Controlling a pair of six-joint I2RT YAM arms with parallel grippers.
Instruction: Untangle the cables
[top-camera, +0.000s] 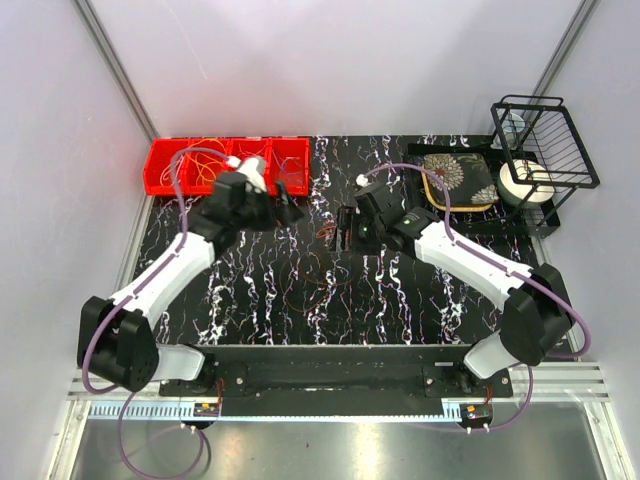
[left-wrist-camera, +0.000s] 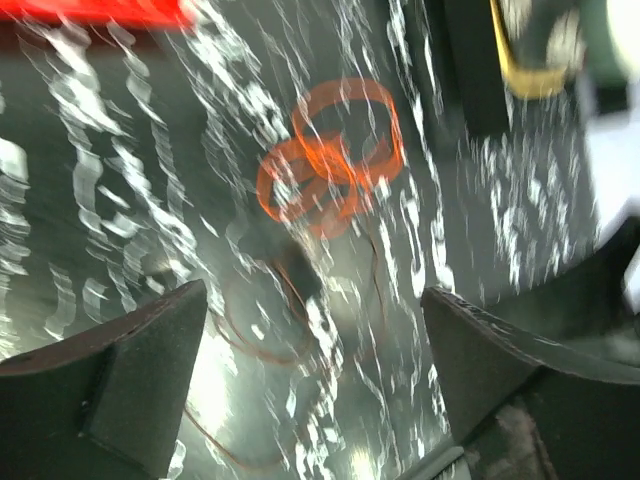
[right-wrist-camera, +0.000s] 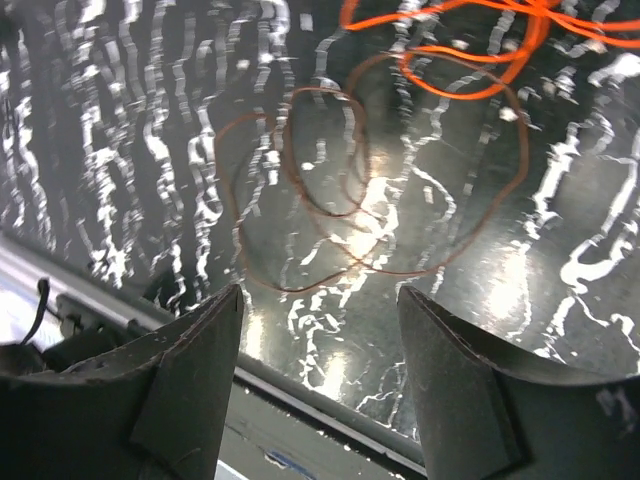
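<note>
A small orange cable coil (top-camera: 327, 232) lies on the black marbled table between my two grippers. Thin reddish-brown cable loops (top-camera: 315, 285) lie just in front of it. My left gripper (top-camera: 287, 211) is open and empty, left of the coil. In the left wrist view the gripper (left-wrist-camera: 313, 297) hovers above the brown loops (left-wrist-camera: 290, 335), with the blurred orange coil (left-wrist-camera: 330, 160) beyond. My right gripper (top-camera: 346, 226) is open and empty, right of the coil. In the right wrist view the gripper (right-wrist-camera: 320, 295) is above the brown loops (right-wrist-camera: 340, 190), with orange cable (right-wrist-camera: 470, 55) further off.
A row of red bins (top-camera: 165, 165) at the back left holds more thin yellow and orange cables (top-camera: 205, 172). A flowered pad with a yellow rim (top-camera: 458, 180) lies at the back right. Beside it stand a black wire rack (top-camera: 545, 140) and a white roll (top-camera: 522, 180).
</note>
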